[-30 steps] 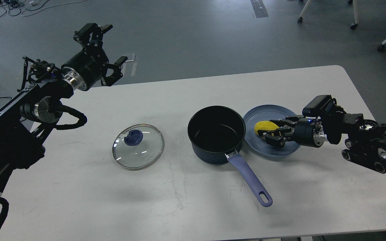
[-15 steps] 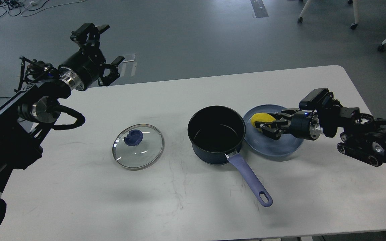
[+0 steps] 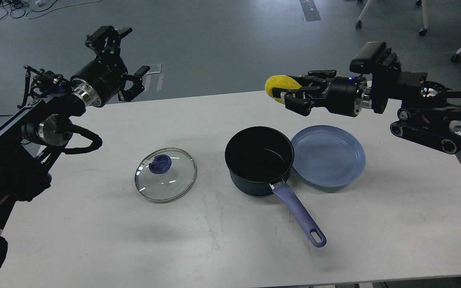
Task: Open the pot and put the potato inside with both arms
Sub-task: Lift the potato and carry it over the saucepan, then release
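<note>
Both pot [image 3: 259, 160], plate [image 3: 328, 160] empty; right gripper [image 3: 288, 94] pinching potato [image 3: 278, 86]; left gripper [image 3: 122, 56] spread.

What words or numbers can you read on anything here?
No text can be read in this picture.
Right end effector: small light marks on its black body, too blurred to read.
Pot, lid, plate, potato: no writing seen.

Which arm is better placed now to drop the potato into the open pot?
The right: the right gripper holds the potato above the pot. The left gripper is open, far off.
</note>
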